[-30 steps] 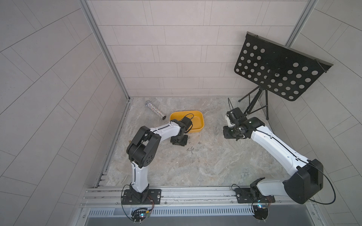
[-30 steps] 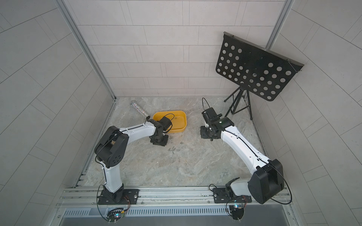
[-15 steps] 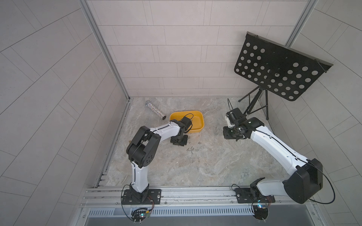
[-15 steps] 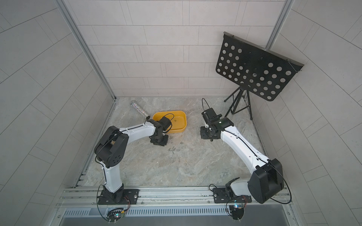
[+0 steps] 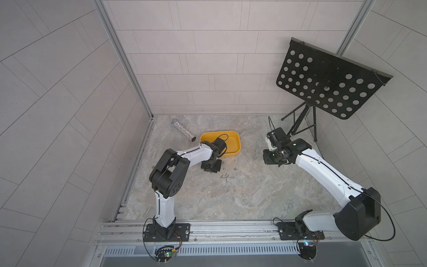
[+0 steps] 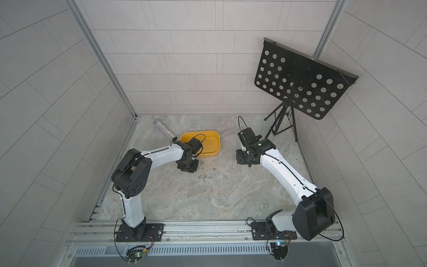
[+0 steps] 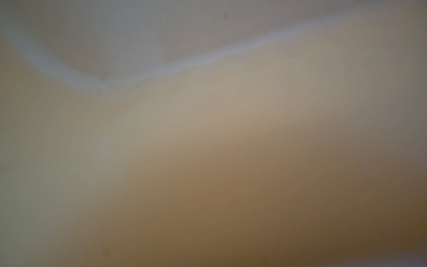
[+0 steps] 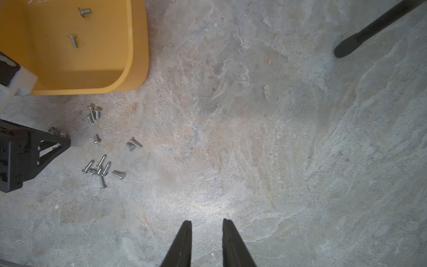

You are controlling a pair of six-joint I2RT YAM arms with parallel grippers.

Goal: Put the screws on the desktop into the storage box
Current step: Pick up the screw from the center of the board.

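Several small silver screws (image 5: 226,176) (image 6: 204,176) lie scattered on the marble desktop (image 5: 231,203) just in front of the yellow storage box (image 5: 234,139) (image 6: 213,142). The right wrist view shows these screws (image 8: 99,168) and two more inside the box (image 8: 136,50). My left gripper (image 5: 210,167) (image 6: 188,167) points down at the desktop beside the box, right at the nearest screws; its jaws are hidden and its wrist view is a blur. My right gripper (image 5: 269,158) (image 8: 207,222) hovers to the right, open by a narrow gap and empty.
A glittery silver tube (image 5: 183,130) lies left of the box near the left wall. A black perforated music stand (image 5: 330,81) stands at the back right, and one tripod foot (image 8: 346,48) rests on the desktop near my right arm.
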